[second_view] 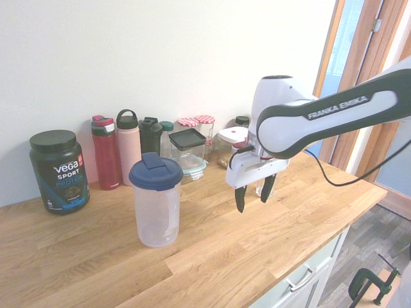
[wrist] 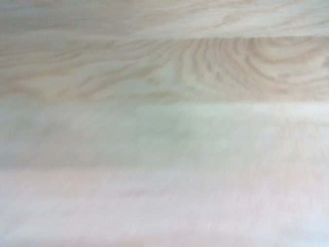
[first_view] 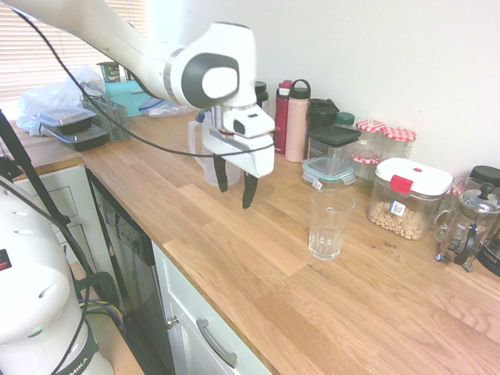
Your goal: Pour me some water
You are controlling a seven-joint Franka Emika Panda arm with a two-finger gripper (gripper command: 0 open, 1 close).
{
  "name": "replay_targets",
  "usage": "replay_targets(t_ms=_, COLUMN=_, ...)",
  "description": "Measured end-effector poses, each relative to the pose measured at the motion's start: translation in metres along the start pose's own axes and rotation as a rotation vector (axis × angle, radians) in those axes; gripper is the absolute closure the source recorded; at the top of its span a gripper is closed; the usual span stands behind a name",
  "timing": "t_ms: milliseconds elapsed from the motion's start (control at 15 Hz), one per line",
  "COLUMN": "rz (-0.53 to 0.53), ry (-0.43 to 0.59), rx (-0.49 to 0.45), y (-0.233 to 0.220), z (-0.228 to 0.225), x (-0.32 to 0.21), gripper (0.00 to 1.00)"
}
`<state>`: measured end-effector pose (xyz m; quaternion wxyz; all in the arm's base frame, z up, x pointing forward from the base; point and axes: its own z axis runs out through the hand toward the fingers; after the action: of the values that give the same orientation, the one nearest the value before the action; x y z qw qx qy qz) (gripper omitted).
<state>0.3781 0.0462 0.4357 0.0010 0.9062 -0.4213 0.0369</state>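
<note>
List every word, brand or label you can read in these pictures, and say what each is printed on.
"VEGA SPORT PROTEIN": black tub.
"FRANKA EMIKA": robot arm.
"MIKA": second arm's base, partly cut off.
Sticker on the clear container of nuts: too small to read.

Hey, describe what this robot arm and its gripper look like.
A glossy white arm with dark grey joint bands, "FRANKA EMIKA" lettered in white along one. A black cable trails beside it. The white gripper carries two slim black fingers.
</note>
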Motion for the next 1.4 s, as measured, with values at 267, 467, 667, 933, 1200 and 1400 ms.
replay_targets(t_ms=267, rz=-0.033, ry=0.032, rx=0.031, y=-0.010, z=-0.041, x=-0.071, gripper=0.00)
replay_targets(t_ms=467, rz=-0.058, ry=0.066, rx=0.051, y=-0.031, z=-0.049, x=-0.133, gripper=0.00)
replay_targets(t_ms=667, rz=-0.064, ry=0.118, rx=0.108, y=-0.064, z=-0.051, x=-0.177, gripper=0.00)
replay_targets(t_ms=933, rz=-0.042, ry=0.152, rx=0.139, y=-0.109, z=-0.041, x=-0.178, gripper=0.00)
replay_targets(t_ms=1200, rz=-0.014, ry=0.179, rx=0.177, y=-0.136, z=-0.027, x=-0.155, gripper=0.00)
replay_targets(t_ms=1400, rz=0.019, ry=0.208, rx=0.210, y=-0.149, z=-0.030, x=-0.143, gripper=1.00)
